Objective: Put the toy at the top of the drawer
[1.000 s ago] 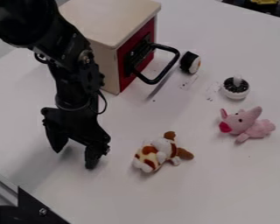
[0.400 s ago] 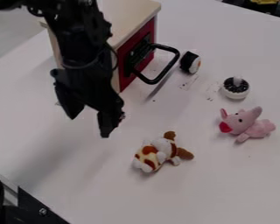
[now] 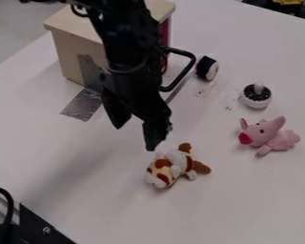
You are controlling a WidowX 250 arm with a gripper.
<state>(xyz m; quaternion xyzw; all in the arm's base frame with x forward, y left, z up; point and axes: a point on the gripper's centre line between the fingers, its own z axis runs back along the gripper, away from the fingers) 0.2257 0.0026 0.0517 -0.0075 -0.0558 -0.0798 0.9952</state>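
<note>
My fingers (image 3: 156,132) spread near the spotted toy (image 3: 161,172)

I hang over the surface (image 3: 244,205), my two fingers parted. The spotted toy lies on the surface, outside the gap between them, near the tip of the one closer to it. The pink pig toy (image 3: 264,133) lies well apart from me. Behind me stands the drawer box (image 3: 69,55).

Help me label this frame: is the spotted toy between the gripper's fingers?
No, the spotted toy lies on the table, and the gripper hangs open with nothing between its fingers.
</note>
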